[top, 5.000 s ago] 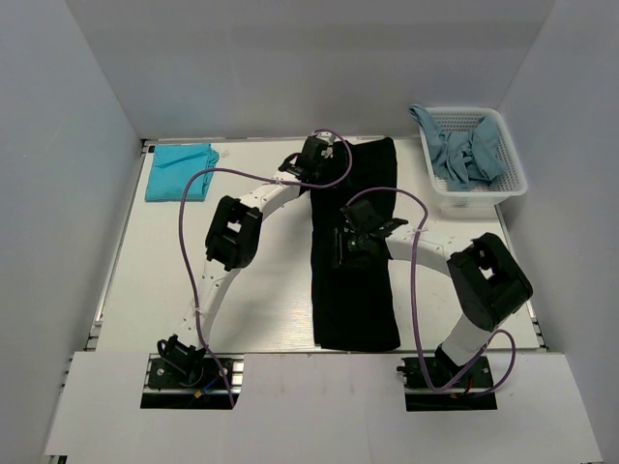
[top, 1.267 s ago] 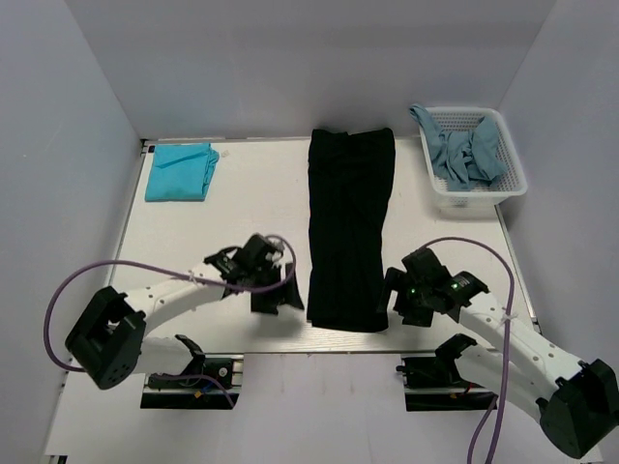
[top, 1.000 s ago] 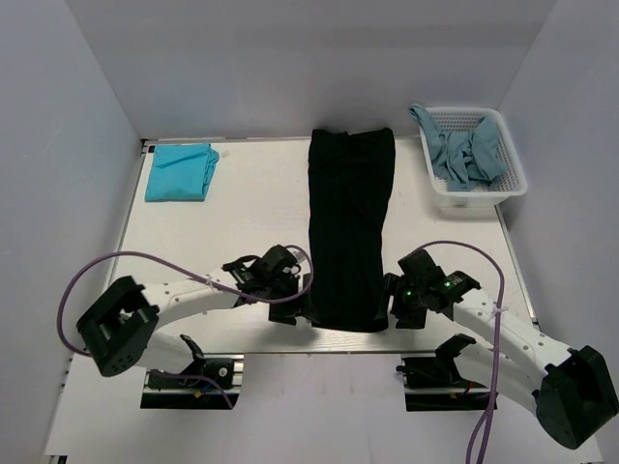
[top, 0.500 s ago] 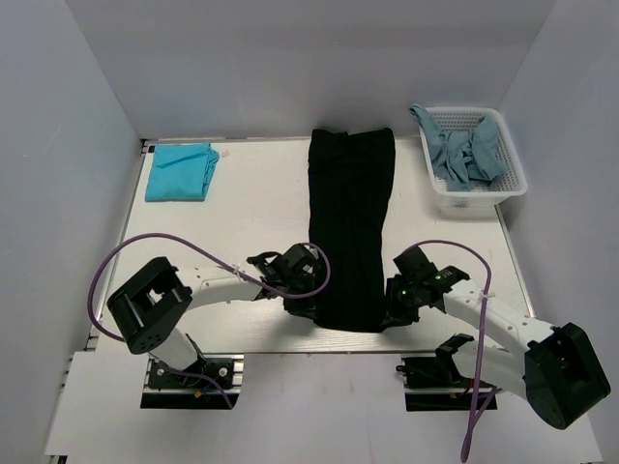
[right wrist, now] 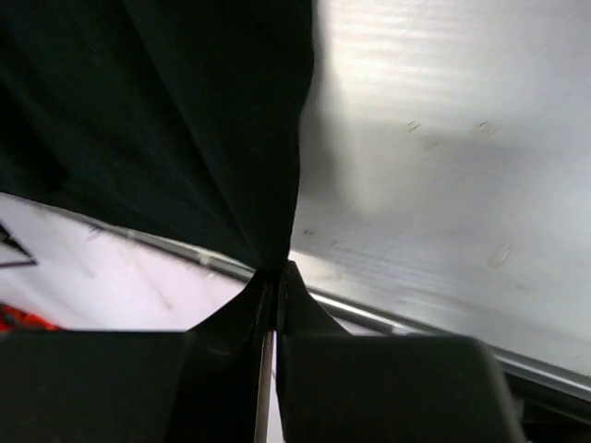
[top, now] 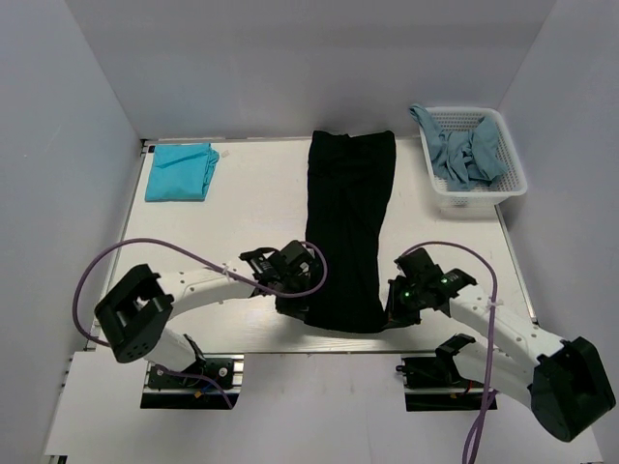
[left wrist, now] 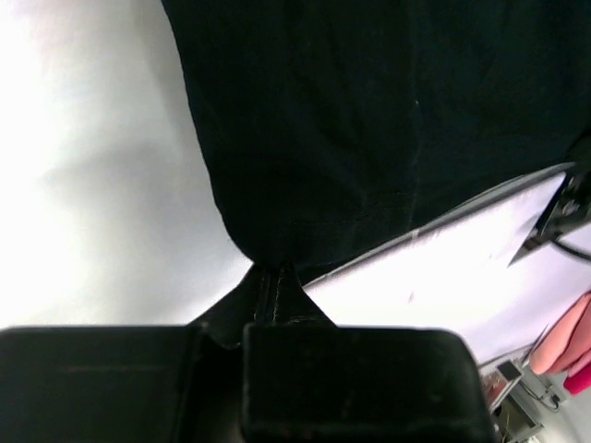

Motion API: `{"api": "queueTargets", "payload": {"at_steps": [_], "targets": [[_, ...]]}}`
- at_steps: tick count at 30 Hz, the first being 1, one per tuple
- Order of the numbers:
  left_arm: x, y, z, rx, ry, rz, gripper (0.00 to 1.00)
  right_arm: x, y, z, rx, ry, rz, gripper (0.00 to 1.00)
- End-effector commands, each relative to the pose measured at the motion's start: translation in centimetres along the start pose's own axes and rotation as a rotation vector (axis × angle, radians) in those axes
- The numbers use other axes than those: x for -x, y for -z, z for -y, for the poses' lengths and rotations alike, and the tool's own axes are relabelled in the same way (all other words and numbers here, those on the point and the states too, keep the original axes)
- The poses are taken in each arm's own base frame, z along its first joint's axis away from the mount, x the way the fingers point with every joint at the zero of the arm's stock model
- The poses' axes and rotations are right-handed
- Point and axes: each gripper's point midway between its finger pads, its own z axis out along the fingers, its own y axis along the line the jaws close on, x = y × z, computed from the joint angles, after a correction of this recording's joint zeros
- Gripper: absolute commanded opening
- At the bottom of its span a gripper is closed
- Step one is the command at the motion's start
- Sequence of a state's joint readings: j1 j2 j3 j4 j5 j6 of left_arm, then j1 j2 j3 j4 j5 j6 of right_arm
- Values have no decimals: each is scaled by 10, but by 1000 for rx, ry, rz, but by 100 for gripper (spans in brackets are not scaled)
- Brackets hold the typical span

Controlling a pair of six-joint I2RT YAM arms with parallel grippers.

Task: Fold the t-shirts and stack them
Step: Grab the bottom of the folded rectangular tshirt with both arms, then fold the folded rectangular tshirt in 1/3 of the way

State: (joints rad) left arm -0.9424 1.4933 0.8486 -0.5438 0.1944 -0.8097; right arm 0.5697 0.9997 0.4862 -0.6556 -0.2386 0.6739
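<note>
A long black t-shirt (top: 349,227), folded into a narrow strip, lies down the middle of the table. My left gripper (top: 302,307) is shut on its near left corner; the left wrist view shows the black cloth (left wrist: 351,138) pinched at my left gripper (left wrist: 270,269). My right gripper (top: 391,311) is shut on the near right corner, and the right wrist view has the black cloth (right wrist: 175,129) bunched into my right gripper (right wrist: 275,269). A folded teal t-shirt (top: 181,171) lies at the far left. Greyish-blue t-shirts (top: 465,150) are heaped in the basket.
The white mesh basket (top: 514,183) stands at the far right corner. The table's near edge (top: 290,350) runs just behind both grippers. Purple cables loop over each arm.
Both grippers came in from the sides to the black t-shirt's near corners and shut on them; the near hem now looks slightly gathered and lifted.
</note>
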Motion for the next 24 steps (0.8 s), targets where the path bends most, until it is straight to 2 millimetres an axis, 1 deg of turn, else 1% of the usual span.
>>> {"api": "queueTargets", "payload": {"at_steps": [1,2,3,4,5,6,9,10,11,12,13,14,15,16,17,18,19,20,21,22,23,24], "targets": [[-23,23,-11,50,7,-64,0,-15,10,-4,39,-12,-43,0],[-25,24,-9,30,18,-66,0,-19,9,-4,49,-11,-56,0],[-32,25,-2,-8,22,-86,0,-24,8,-5,62,-20,-76,0],[-34,20,-3,-26,31,-86,0,-27,8,-9,90,-14,-89,0],[-36,18,-2,-34,45,-90,0,-31,7,-9,97,-31,-109,0],[-40,17,4,-61,42,-103,0,-35,6,-11,116,-25,-121,0],[-49,16,6,-55,52,-131,0,-38,6,-13,148,-11,-129,0],[-45,18,10,-65,49,-123,0,-41,7,-18,172,-9,-146,0],[-43,18,7,-37,60,-111,0,-40,8,-19,176,-7,-142,0],[-32,22,16,-50,53,-76,0,-36,11,-23,182,7,-132,0],[-29,28,15,-31,54,-62,0,-31,12,-23,166,12,-115,0],[-12,36,24,-27,47,-2,0,-26,14,-24,156,12,-101,0],[0,38,22,-5,66,25,0,-8,22,-34,150,36,-51,0],[7,43,25,5,64,53,0,1,25,-37,142,42,-21,0],[27,47,23,71,67,121,0,9,26,-31,86,38,10,0],[40,51,21,105,86,162,0,28,34,-35,56,33,79,0],[55,54,18,143,95,211,0,42,39,-42,40,22,111,0],[71,65,27,150,102,251,0,61,47,-41,-6,13,186,0],[80,68,30,162,103,273,0,69,50,-44,-13,14,208,0],[97,64,22,205,103,297,0,88,56,-55,-15,25,238,0],[114,72,31,196,101,332,0,100,59,-51,-56,19,274,0],[125,72,32,204,98,349,0,108,61,-51,-67,12,284,0]]}}
